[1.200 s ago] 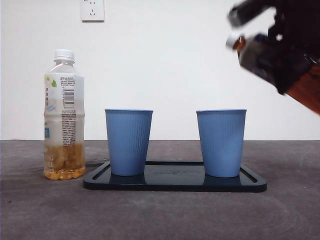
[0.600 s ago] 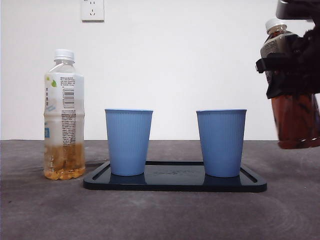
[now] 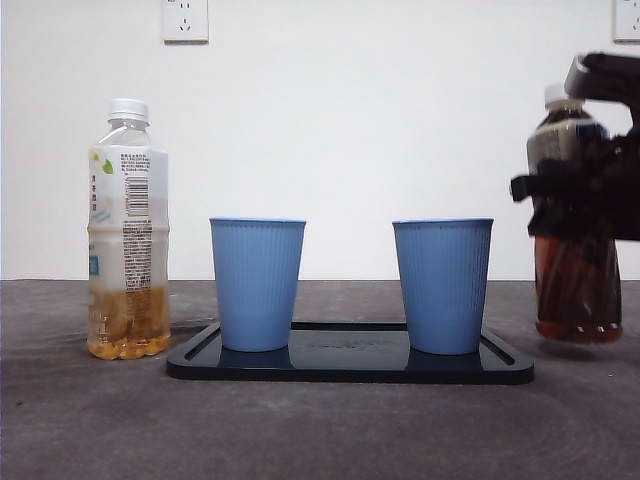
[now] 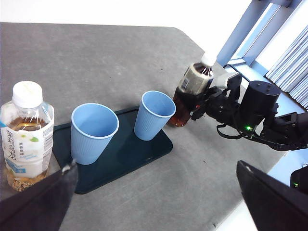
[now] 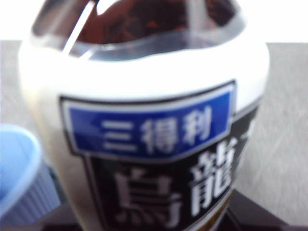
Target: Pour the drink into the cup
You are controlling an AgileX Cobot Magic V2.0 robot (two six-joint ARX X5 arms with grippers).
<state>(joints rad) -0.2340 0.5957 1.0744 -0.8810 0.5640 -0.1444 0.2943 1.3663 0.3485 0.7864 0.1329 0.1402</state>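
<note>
A dark tea bottle [image 3: 572, 285] with a white cap stands upright to the right of the tray, its base at or just above the table. My right gripper [image 3: 578, 195] is shut on its labelled middle. The bottle's label [image 5: 149, 125] fills the right wrist view. Two blue cups [image 3: 257, 285] [image 3: 442, 285] stand on the black tray [image 3: 350, 366]. The right cup [image 4: 153, 115] is the one nearest the dark bottle [image 4: 190, 89]. My left gripper [image 4: 159, 207] waits open, high above the table's near side, with nothing in it.
A capped bottle of pale yellow drink [image 3: 128, 230] stands on the table left of the tray, about a third full. In the left wrist view it [image 4: 26, 130] sits beside the left cup [image 4: 94, 132]. The table's edge lies close beyond the right arm.
The dark bottle was tilted high at the upper right. It has turned upright and come down beside the tray, still in my right gripper. Cups and pale bottle have not moved.
</note>
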